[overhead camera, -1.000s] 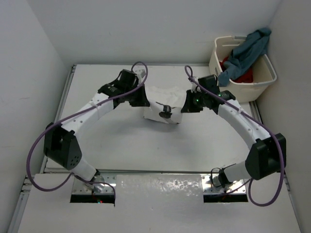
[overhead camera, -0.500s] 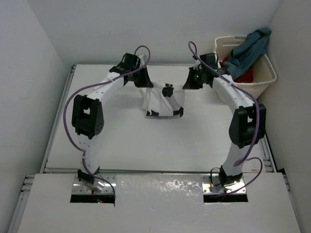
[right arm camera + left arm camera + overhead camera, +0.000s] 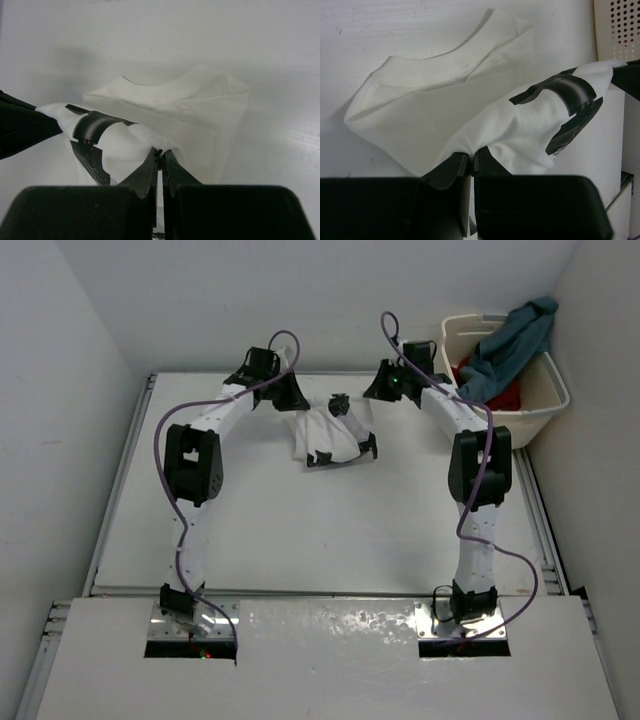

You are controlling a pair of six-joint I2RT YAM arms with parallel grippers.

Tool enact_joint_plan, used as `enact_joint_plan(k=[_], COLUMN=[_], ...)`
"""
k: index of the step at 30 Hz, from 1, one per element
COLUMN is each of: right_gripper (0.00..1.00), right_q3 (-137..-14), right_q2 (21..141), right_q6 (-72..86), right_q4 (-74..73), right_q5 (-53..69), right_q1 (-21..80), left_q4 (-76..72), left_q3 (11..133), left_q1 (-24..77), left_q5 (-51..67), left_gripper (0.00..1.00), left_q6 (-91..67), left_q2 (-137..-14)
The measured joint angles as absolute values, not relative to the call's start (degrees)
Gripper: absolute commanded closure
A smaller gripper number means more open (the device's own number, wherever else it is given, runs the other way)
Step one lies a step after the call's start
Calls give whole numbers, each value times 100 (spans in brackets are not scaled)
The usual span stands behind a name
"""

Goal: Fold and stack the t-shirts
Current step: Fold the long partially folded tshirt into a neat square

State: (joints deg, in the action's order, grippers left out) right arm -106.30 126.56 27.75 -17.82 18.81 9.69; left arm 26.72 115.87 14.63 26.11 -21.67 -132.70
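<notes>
fold in hand: white t-shirt pinched at two points, far side of table

left hand (image 3: 470, 165) is pressed together on a fold of the white t-shirt (image 3: 330, 435); in its wrist view cloth runs straight out from between the tips. right hand (image 3: 160, 159) likewise pinches an edge of the same shirt, jaws nearly touching with fabric between them. both arms reach to the far side of the table (image 3: 300, 530), one at each side of the garment. the lifted part, carrying a black print (image 3: 570, 92), hangs between the hands above a lower layer that lies on the table with its collar showing.

blue-grey t-shirt (image 3: 510, 340) is draped over the basket (image 3: 535, 412); red t-shirt (image 3: 505, 395) sits inside it. neither is folded.

judgement: first shirt is mid-fold and the task is at an early stage. to do the step well, both hands should travel at equal height and pace, holding the pinched edge taut, and lay it square over the lower layer. an uneven pull would likely drag or bunch that layer. release only once the cloth rests flat.
</notes>
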Motion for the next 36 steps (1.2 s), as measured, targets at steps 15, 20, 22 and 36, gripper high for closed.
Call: enact_joint_plan(k=[15,20,22,36], right_gripper=[100,100,25,1], right_q3=[-10794,-12608,-13397,-11928], right_q2=[13185,14888,15616,14374], right_q6=[3144,3277,3315,2239], right_q4=[1253,1927,1981,1415], right_q5=[2462,2324,2045,1229], right_q1=[950,982,1013,1175], left_q4=[1140,987,943,1358], left_q3=[11111,11203,11474,11961], left_q1=[1240,1160,1114,891], left_q5=[2563,2182,1979,1041], left_gripper=[100,100,100,0], left_q6=[-2510,-2742,-2842,-3057], left_q2=[-13198,-13393,-13627,-13965])
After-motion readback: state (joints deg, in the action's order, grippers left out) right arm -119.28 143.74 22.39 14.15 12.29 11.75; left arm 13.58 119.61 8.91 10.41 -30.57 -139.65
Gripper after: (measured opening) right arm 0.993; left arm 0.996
